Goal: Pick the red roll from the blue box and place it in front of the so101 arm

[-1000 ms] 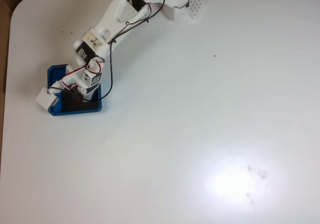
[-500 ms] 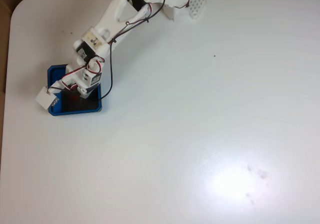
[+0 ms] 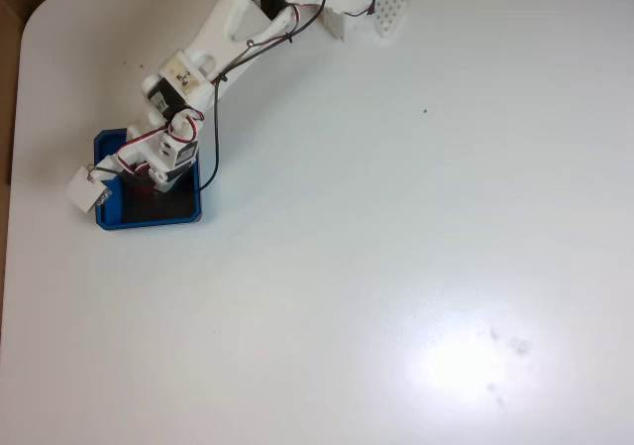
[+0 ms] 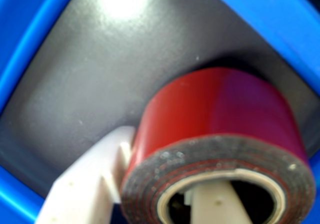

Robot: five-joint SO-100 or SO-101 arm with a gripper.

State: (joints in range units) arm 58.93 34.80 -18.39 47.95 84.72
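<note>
Claw on the roll, inside the blue box

On the white table (image 3: 396, 217), the so101 arm (image 3: 213, 44) reaches over the blue box (image 3: 149, 219); there the red roll (image 4: 220, 109) sits, the claw (image 4: 165, 194) clamped through its wall, one finger inside the core. Likely light, stiff, glossy: hold firmly.

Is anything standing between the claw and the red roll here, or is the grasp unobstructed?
Nothing visible does. In the wrist view the claw already straddles the wall of the red roll: one finger lies against its outer side, the other sits inside the hollow core. The roll is over the black floor of the blue box.
</note>
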